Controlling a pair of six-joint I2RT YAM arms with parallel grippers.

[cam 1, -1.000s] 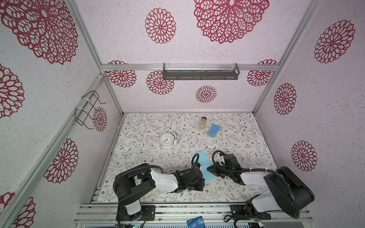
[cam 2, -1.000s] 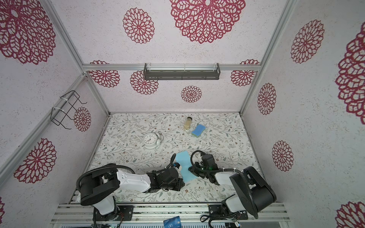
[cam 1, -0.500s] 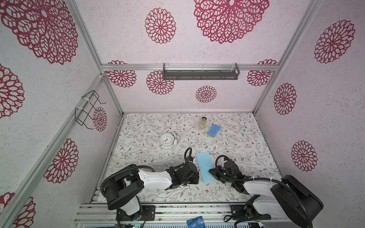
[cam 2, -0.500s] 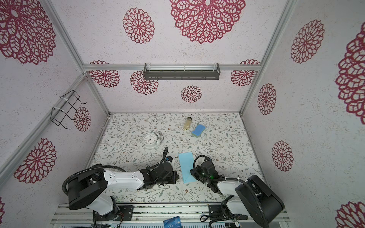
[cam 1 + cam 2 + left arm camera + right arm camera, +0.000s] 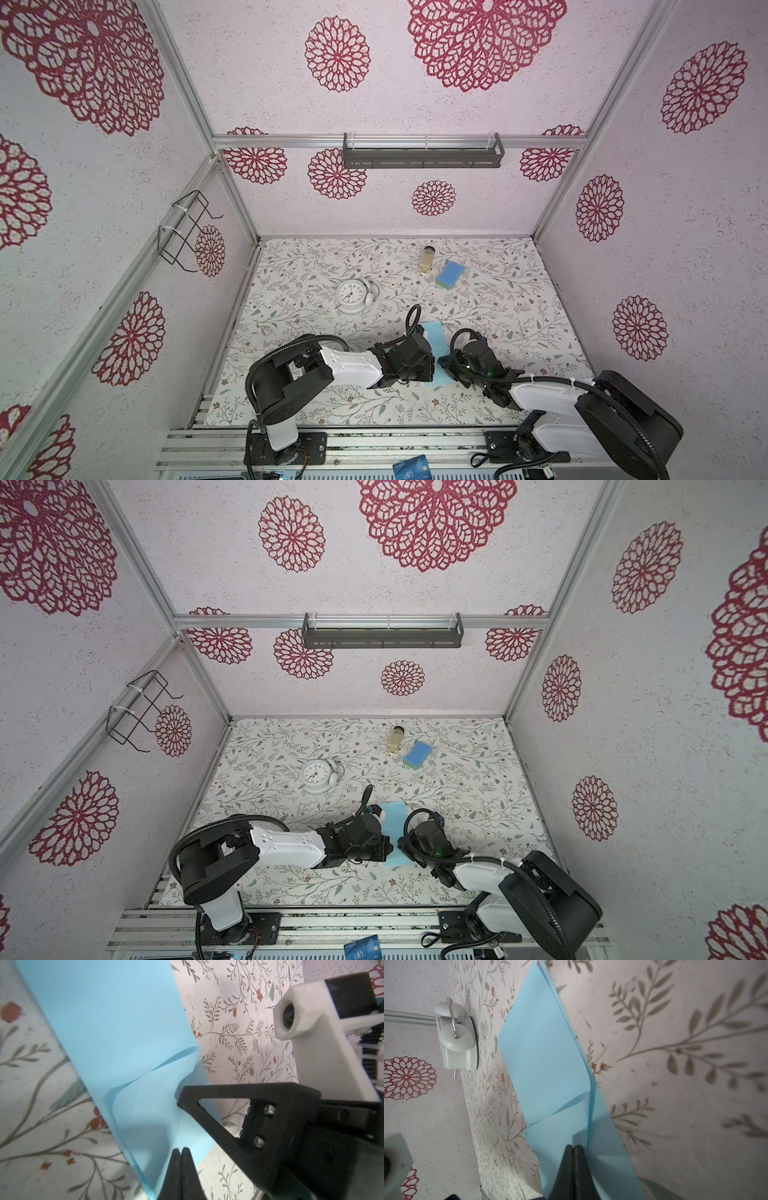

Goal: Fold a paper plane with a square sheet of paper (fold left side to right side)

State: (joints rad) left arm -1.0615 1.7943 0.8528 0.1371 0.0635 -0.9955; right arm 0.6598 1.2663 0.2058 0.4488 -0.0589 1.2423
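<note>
Yellowish contents in small bottle (image 5: 428,259)

Clock (image 5: 351,296), sponge (image 5: 450,274), perhaps a jar (image 5: 428,258)

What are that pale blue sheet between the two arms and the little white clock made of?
The thin light blue sheet looks like matte paper: it bends in soft layered folds without shine. The round white alarm clock seems smooth plastic or painted metal: its casing has an even, soft sheen, which leaves the choice open.
</note>
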